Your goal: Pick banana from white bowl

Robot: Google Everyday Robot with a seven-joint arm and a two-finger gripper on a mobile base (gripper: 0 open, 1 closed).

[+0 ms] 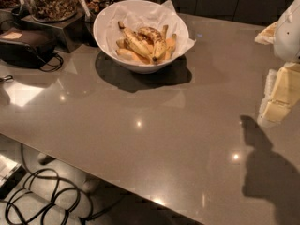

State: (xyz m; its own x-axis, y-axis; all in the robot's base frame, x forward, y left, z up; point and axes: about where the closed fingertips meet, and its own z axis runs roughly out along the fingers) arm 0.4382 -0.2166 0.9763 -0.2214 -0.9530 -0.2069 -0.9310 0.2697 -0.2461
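The single camera view looks down across a broad, glossy grey-brown table (140, 139). The large, round, deep white bowl (140, 68), lined with crumpled white paper, stands on the table towards the far side. Several bananas are heaped inside it. On top of the heap lies the short, plump, brown-speckled yellow banana (157, 41) with a blackish tip, touching paler bananas on both sides.

The robot's pale cream-and-white pincer (277, 97) hangs at the right edge of the picture, above the table and well apart from the bowl. It is spread wide open. It appears to hold nothing.

From the pincer the banana lies to the left in the picture and farther back, inside the bowl. Its long axis seems to run from the far side of the bowl to the near side, dark tip nearest. A grasp across its width would probably want the pincer brought in over the rim from above.

Behind the bowl at far left stand glass jars of dark snacks (51, 1), and beside them a black pouch (23, 43) bearing a pale tag. No writing or brand can be read anywhere.
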